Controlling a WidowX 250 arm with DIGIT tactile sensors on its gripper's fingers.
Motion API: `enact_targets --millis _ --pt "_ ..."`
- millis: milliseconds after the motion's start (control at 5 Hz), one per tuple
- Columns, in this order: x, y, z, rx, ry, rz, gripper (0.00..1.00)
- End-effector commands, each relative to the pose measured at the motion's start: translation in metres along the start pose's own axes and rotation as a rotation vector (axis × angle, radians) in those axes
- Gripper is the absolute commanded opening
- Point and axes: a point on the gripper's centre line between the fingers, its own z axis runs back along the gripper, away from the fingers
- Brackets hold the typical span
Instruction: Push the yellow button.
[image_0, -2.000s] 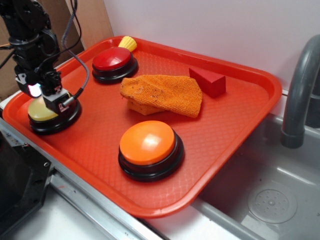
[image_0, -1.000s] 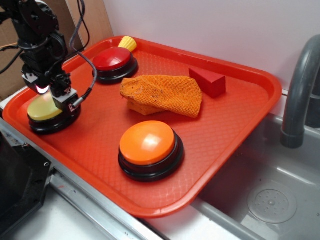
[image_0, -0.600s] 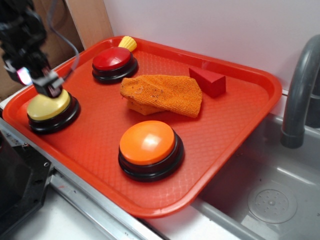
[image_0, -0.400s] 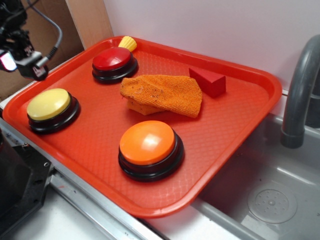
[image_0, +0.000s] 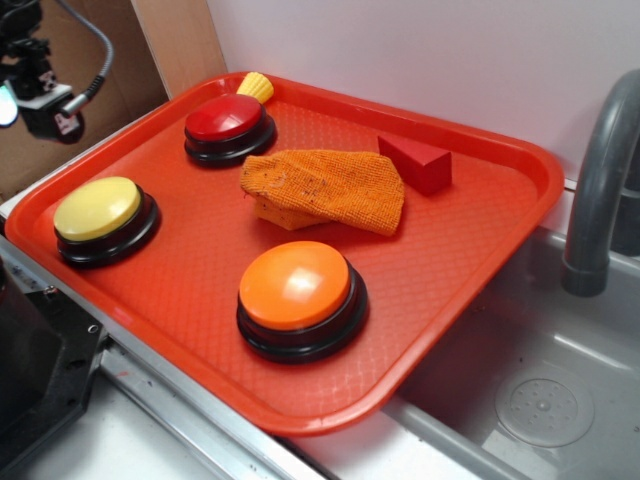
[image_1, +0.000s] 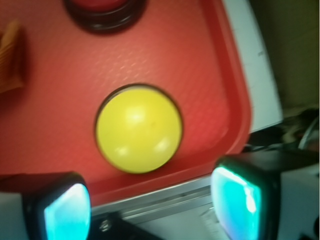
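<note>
Yellow button (image_0: 97, 208): on tray (image_0: 480, 250), untouched, well below the raised pincer (image_1: 150, 210), fingers spread wide.

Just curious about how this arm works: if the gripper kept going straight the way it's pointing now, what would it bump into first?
Probably the yellow button, centred in the wrist view ahead of the open gripper. Depth is unclear, so it might meet the tray edge instead.

We see a pale yellow button (image_0: 97, 208) on a black base, a red button (image_0: 226, 117), an orange button (image_0: 295, 284), an orange mesh cloth (image_0: 330, 183), a red wedge (image_0: 415, 162), all on a red diamond-textured tray (image_0: 480, 240). The hand (image_1: 150, 205) glows teal.
</note>
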Motion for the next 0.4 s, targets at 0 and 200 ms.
enact_targets --millis 0,200 --pt "0.0073 0.0023 0.023 0.038 -0.068 -0.004 1.0" --pt "0.0058 0.004 0.026 0.027 -0.051 0.021 1.0"
